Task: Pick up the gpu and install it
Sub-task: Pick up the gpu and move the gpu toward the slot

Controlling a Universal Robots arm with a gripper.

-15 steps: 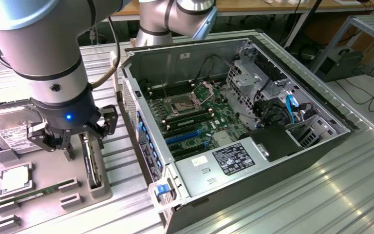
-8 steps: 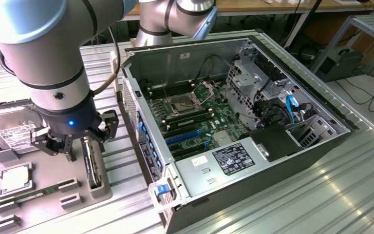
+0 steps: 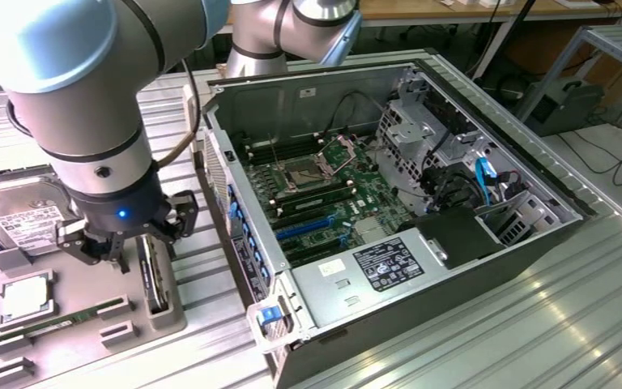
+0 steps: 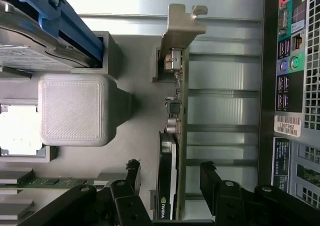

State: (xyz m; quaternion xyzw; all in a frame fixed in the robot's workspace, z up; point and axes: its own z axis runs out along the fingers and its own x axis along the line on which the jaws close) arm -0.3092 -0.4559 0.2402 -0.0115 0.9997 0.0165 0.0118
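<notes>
Wrist view: the gpu (image 4: 172,131) stands on edge in a slot of the grey fixture tray (image 4: 135,61), with its silver bracket (image 4: 181,26) at the end away from the gripper (image 4: 171,167). The gripper is spread wide, one finger on each side of the card, neither touching it. Exterior view: the arm hangs over the tray on the ribbed metal surface (image 3: 570,324), beside the open computer case (image 3: 398,203). A hard drive (image 3: 19,220), processor (image 3: 27,298) and memory stick (image 3: 68,320) lie in neighbouring recesses.
</notes>
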